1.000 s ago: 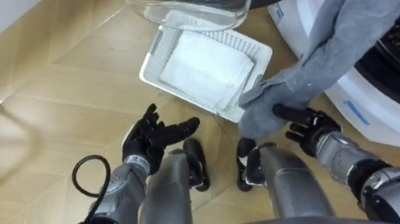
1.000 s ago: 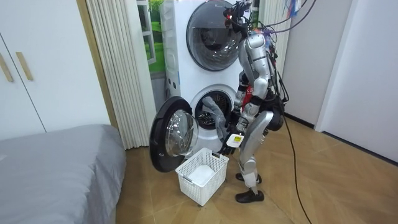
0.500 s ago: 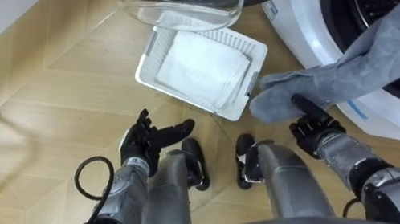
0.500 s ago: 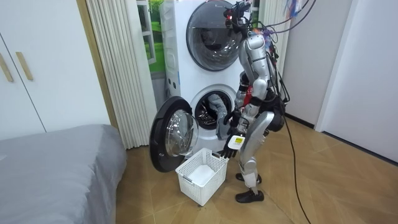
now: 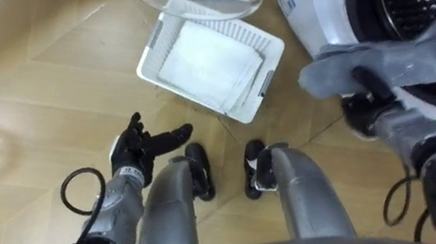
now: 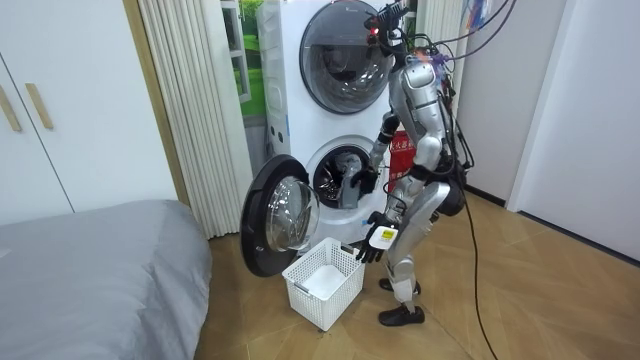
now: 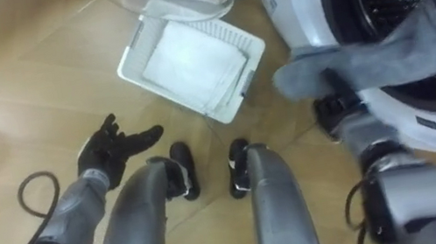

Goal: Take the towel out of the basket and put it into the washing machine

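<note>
Feeding the limp grey towel (image 5: 407, 59) across the rim of the white front-loading washing machine (image 5: 311, 13), I'd drive my right hand (image 5: 368, 106), clenched on its near end, deep into the drum before letting go. My left hand (image 5: 138, 146) hangs open above the floor.

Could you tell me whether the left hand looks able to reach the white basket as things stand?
Probably yes: the left hand is open and empty, with only bare floor between it and the basket ahead.
</note>
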Robot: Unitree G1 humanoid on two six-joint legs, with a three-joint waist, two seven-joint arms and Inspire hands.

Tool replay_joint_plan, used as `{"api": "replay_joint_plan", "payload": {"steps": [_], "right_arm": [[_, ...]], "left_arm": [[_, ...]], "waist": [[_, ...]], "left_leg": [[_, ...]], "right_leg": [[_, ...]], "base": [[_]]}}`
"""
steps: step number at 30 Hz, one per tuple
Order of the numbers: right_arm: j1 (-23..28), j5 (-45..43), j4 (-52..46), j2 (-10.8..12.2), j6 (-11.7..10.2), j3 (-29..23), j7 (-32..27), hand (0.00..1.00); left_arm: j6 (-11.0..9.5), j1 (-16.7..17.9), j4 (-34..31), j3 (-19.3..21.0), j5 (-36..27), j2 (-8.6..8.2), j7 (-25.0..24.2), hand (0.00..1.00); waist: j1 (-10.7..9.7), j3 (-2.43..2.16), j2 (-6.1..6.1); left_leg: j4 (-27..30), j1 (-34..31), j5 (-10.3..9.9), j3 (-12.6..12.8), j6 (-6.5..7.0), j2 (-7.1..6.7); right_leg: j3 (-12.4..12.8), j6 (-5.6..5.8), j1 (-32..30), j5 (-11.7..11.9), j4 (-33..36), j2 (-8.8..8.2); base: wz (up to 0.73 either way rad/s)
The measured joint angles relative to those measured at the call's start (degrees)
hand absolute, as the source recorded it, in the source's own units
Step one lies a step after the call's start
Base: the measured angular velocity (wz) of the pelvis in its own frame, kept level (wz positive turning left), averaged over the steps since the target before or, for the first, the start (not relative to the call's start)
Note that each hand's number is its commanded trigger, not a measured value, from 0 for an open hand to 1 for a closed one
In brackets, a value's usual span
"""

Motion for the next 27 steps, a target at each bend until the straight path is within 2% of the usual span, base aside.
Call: {"api": "replay_joint_plan", "payload": {"steps": [4, 6, 8, 12, 13, 14, 16, 22, 27], "right_arm": [[-2.6, 2.1, -2.2, -1.3, 2.9, -2.2, -3.6, 1.00], [-3.9, 3.3, -3.4, -1.7, 3.6, -3.2, -5.1, 1.00], [-5.2, 4.1, -3.8, -1.7, 3.6, -3.9, -5.8, 1.00], [-7.1, 5.4, -3.9, -2.9, 3.7, -4.8, -6.6, 1.00], [-7.3, 5.8, -3.8, -3.3, 3.7, -5.8, -6.8, 0.05], [-7.5, 6.0, -3.8, -3.4, 3.7, -6.3, -7.1, 0.00], [-8.2, 6.6, -3.8, -3.6, 3.7, -7.5, -8.2, 0.00], [-8.4, 7.9, -3.5, -4.4, 3.6, -9.0, -10.3, 0.00], [-8.4, 8.2, -3.2, -5.1, 3.2, -9.7, -11.6, 0.00]], "left_arm": [[-0.2, 1.2, -2.9, 2.7, 0.6, 0.24, 1.1, 0.00], [-0.3, 1.6, -4.0, 3.5, 1.0, 0.28, 1.8, 0.00], [-0.3, 1.5, -4.1, 3.9, 1.2, 0.32, 2.1, 0.00], [-0.3, 1.5, -4.1, 3.8, 4.8, 0.36, 2.0, 0.00], [-0.3, 1.6, -4.1, 3.8, 5.7, 0.34, 1.8, 0.00], [-0.3, 1.6, -4.1, 3.9, 6.0, 0.35, 1.7, 0.00], [-0.3, 1.6, -4.1, 4.3, 7.1, 0.36, 1.6, 0.00], [-0.3, 1.8, -4.7, 4.4, 7.2, 0.60, 1.4, 0.00], [-0.4, 1.7, -4.6, 4.3, 8.2, 0.70, 0.7, 0.00]], "waist": [[-0.2, -0.08, -1.62], [-0.9, -0.07, -2.09], [-1.6, -0.11, -2.57], [-2.8, -0.15, -2.73], [-3.0, -0.16, -2.77], [-3.0, -0.17, -2.79], [-3.1, -0.17, -2.79], [-3.3, -0.22, -2.86], [-3.2, -0.22, -2.85]], "left_leg": [[-0.2, -0.1, 0.3, 0.5, 0.49, -0.27], [0.1, -0.5, 0.3, 0.7, 0.57, -0.26], [0.6, -1.0, 0.3, 1.1, 0.64, -0.21], [1.6, -1.9, -0.3, 2.0, 1.76, -0.42], [1.8, -2.1, -0.4, 2.6, 2.19, -0.57], [1.8, -2.1, -0.5, 2.6, 2.38, -0.69], [1.7, -2.4, -0.6, 2.7, 2.92, -1.27], [2.4, -2.4, -0.9, 3.0, 3.74, -1.35], [2.5, -1.7, -1.0, 3.0, 3.84, -1.35]], "right_leg": [[0.1, 0.13, -0.4, 0.1, 0.2, -0.37], [0.0, 0.19, -0.7, 0.0, 0.2, -0.49], [-0.1, 0.48, -1.0, -0.1, 0.7, -0.76], [-0.4, 1.36, -1.8, -0.9, 2.1, -1.64], [-0.4, 1.60, -2.1, -1.1, 2.8, -2.09], [-0.2, 1.75, -2.3, -1.2, 3.0, -2.18], [-0.3, 2.10, -2.7, -1.6, 3.8, -2.98], [-0.5, 2.54, -2.3, -1.7, 4.1, -3.15], [-0.8, 2.67, -1.5, -1.7, 4.0, -3.25]], "base": [[0.01], [0.02], [0.09], [0.13], [0.13], [0.07], [0.09], [0.03], [0.00]]}}
